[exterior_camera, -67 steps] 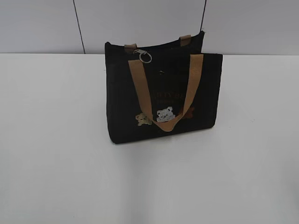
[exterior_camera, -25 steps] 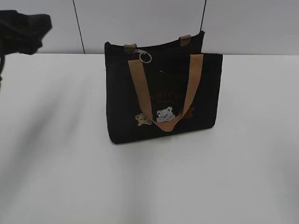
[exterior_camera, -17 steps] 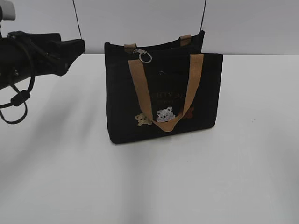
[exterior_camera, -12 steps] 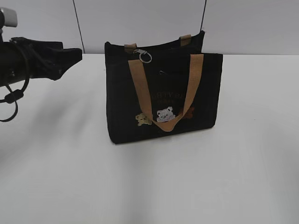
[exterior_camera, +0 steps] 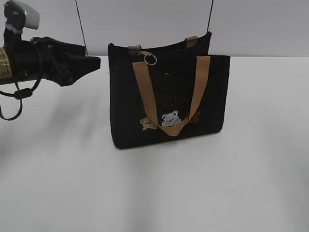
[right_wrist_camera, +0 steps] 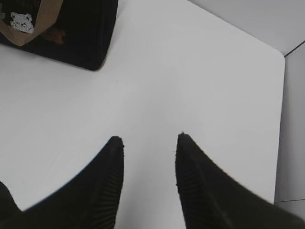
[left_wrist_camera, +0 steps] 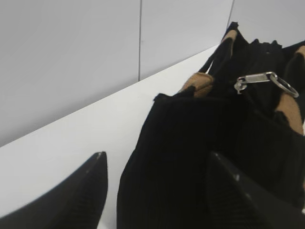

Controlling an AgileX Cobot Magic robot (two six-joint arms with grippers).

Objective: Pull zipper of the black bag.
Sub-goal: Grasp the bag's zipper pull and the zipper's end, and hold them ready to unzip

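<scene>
The black bag point(exterior_camera: 169, 101) stands upright on the white table point(exterior_camera: 72, 183), tan handles hanging over its face, small bear patches low down. The zipper, a silver ring on a clasp point(exterior_camera: 150, 58), lies at the top seam near the bag's left end. It also shows in the left wrist view point(left_wrist_camera: 267, 79), above the bag's end wall point(left_wrist_camera: 190, 157). My left gripper point(exterior_camera: 94, 63) is open and empty, just left of the bag's top left corner; its fingers point(left_wrist_camera: 157, 160) are still short of that corner. My right gripper point(right_wrist_camera: 148, 139) is open and empty over bare table, the bag's corner point(right_wrist_camera: 81, 33) far from it.
A grey panelled wall point(exterior_camera: 145, 21) rises just behind the bag. The table's right edge point(right_wrist_camera: 281, 119) shows in the right wrist view. The right arm is out of the exterior view.
My left arm has come in from the left edge and moved right, its gripper now close to the bag's top left corner. The bag and zipper have not moved.
</scene>
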